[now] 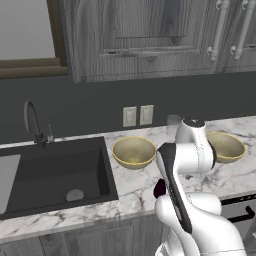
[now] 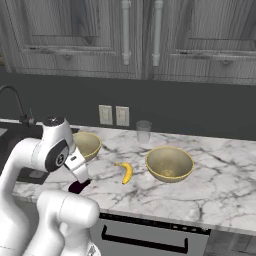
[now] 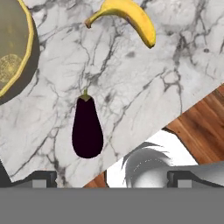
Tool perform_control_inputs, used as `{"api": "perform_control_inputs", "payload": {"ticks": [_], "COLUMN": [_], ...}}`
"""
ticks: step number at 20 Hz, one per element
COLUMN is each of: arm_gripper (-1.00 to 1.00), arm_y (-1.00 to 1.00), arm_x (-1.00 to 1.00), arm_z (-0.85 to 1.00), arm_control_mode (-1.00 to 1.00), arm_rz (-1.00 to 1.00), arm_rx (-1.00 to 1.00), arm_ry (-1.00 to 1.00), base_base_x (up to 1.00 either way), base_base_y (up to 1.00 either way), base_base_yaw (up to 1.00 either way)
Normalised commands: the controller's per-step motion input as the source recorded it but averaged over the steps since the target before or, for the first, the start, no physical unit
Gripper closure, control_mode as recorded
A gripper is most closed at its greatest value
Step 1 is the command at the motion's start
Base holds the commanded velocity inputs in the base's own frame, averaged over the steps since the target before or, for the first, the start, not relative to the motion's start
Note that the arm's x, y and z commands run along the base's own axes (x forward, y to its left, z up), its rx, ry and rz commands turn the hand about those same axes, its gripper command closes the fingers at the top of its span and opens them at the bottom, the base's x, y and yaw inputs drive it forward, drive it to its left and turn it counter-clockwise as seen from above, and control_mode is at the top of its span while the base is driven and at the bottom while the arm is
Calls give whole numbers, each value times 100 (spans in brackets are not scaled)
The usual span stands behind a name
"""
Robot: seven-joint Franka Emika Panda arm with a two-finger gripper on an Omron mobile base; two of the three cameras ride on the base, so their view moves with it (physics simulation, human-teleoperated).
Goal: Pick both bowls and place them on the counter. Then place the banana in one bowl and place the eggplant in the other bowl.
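Below the tool (image 3: 109, 179), whose two dark fingertips stand wide apart and grasp nothing, lies one dark purple eggplant (image 3: 87, 129) on the white marble worktop (image 3: 144, 74), slightly to one side of the gap between the tips. One yellow banana (image 3: 127, 17) lies farther out beyond the eggplant. Two tan-yellow bowls stand upright on the worktop, one bowl (image 1: 134, 152) on either side of the arm, the second bowl (image 2: 169, 163) past the banana. One clear glass (image 2: 143, 132) stands behind them, near the wall.
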Motion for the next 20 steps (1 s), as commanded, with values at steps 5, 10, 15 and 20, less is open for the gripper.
{"api": "perform_control_inputs", "payload": {"ticks": [5,10,15,20], "arm_gripper": [-100,-100,-100,-100], "arm_y": [0,9,19,18], "arm_x": [0,0,0,0], "arm_z": [-25,-34,-35,-30], "arm_control_mode": [-100,-100,-100,-100], "arm_rz": [0,0,0,0], "arm_rx": [0,0,0,0], "arm_ry": [0,4,4,0], "base_base_x": [0,0,0,0], "base_base_y": [0,0,0,0], "base_base_yaw": [0,0,0,0]}}
